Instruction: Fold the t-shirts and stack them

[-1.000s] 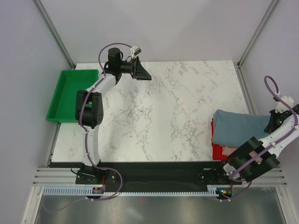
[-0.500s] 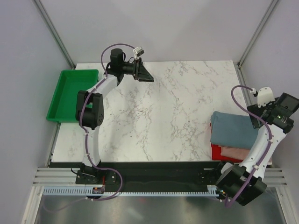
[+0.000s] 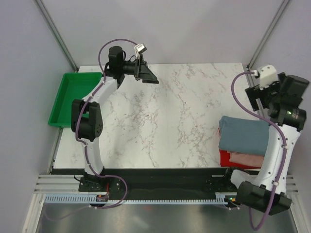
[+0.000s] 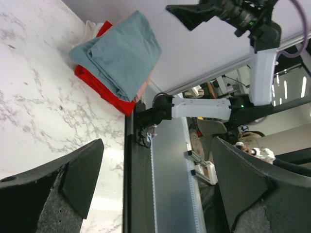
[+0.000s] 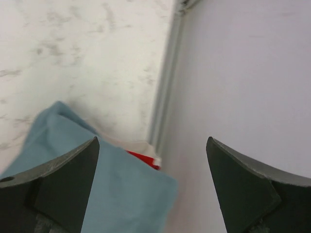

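Top external view: at the near right of the table (image 3: 170, 121), the red t-shirt (image 3: 225, 159), the pink t-shirt (image 3: 247, 158) and the blue-grey t-shirt (image 3: 243, 135) lie folded in one pile, blue-grey on top. Above it, the right tool (image 5: 151, 145) has let go and lifted, spread wide and empty. Far back, the left tool (image 4: 156, 143) has spread too. The job looks done.

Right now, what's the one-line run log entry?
order: blue-grey t-shirt on pink t-shirt on red t-shirt | left fingers: open, empty | right fingers: open, empty, raised
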`<state>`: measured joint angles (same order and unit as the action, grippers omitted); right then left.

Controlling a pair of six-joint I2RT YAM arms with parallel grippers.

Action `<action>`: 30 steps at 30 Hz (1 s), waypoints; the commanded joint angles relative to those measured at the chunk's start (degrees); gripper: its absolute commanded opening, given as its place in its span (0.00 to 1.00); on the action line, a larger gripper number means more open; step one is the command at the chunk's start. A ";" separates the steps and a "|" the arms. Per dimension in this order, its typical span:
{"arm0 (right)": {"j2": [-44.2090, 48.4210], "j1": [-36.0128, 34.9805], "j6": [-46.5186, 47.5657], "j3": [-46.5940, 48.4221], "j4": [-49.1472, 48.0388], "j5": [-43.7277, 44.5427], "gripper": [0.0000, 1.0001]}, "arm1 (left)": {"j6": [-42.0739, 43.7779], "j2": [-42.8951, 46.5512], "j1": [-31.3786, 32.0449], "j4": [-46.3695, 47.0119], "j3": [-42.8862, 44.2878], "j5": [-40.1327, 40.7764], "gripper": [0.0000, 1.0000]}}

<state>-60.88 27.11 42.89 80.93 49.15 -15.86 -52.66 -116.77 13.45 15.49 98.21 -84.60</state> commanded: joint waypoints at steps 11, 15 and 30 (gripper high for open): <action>-19.01 -26.22 -35.68 0.11 -18.46 28.23 0.98 | 59.09 4.01 3.95 -58.02 15.69 62.78 1.00; -24.87 -32.20 -36.04 0.46 -25.67 36.05 0.98 | 53.29 3.83 4.30 -53.55 13.76 77.35 1.00; -36.59 -50.49 -23.04 0.19 -36.25 38.13 0.98 | 48.18 -2.14 4.30 -52.14 17.55 81.17 1.00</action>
<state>-97.34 -23.73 14.70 81.14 12.25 26.87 -2.07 -117.40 17.39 -37.58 116.60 -1.28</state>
